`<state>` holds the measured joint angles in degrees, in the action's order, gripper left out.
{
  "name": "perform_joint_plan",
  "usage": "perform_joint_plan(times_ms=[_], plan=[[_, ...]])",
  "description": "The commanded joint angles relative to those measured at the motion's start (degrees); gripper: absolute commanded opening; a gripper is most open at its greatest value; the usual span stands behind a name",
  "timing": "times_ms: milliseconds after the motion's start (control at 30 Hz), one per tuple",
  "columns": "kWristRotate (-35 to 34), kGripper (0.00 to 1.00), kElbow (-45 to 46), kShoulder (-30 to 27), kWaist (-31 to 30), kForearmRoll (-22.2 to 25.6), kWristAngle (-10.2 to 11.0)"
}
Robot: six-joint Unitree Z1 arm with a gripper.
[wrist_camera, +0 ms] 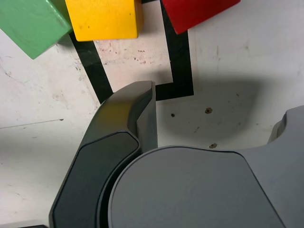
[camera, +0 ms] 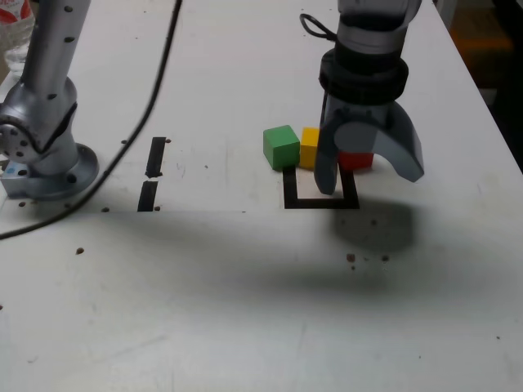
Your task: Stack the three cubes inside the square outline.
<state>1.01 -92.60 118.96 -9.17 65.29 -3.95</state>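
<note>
The three cubes sit in a row at the far edge of the square outline (camera: pixel 320 196), none stacked.

The white table (camera: pixel 245 310) carries the arm's base (camera: pixel 45 167) at the exterior view's left and two short black tape strips (camera: pixel 152 173) beside it. The gripper (camera: pixel 372 175) hangs over the outline, jaws spread wide and holding nothing. The green cube (camera: pixel 280 146) lies outermost toward the exterior view's left, the yellow cube (camera: pixel 309 148) is touching it, and the red cube (camera: pixel 356 160) shows between the jaws.
</note>
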Motion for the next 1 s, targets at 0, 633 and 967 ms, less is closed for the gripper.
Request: perform_joint_plan(times_ms=[0,633,967], plan=[[0.0,0.94,0.0,0.3,0.6,-0.1,-0.1],[0.5,0.94,-3.4,4.8,1.8,-0.2,-0.5],[2.1,0.94,-1.5,3.4,4.5,-0.1,0.2]])
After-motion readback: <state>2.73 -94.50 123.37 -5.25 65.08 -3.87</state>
